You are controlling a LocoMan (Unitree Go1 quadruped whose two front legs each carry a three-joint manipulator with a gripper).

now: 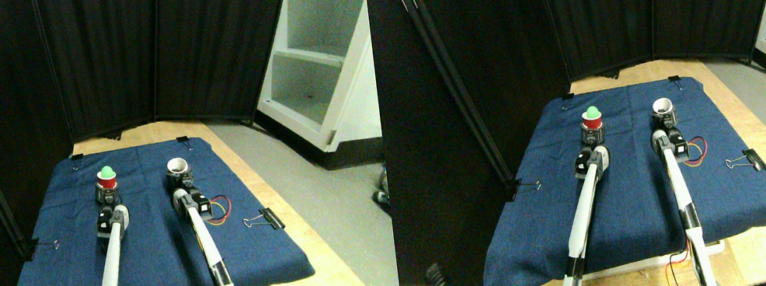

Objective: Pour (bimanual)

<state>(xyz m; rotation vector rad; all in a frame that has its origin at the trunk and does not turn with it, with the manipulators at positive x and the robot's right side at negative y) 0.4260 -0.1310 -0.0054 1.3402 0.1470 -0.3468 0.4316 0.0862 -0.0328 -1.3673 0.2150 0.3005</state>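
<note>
a red cup holding a green ball stands upright, a white cup well apart.

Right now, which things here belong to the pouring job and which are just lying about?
For the job: red cup with a green ball, white cup, left gripper, right gripper.

Just lying about: blue cloth, binder clips, white shelf, black screen.

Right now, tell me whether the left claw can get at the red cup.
Probably yes. The left claw is right at the base of the red cup, and nothing stands between them on the blue cloth.
</note>
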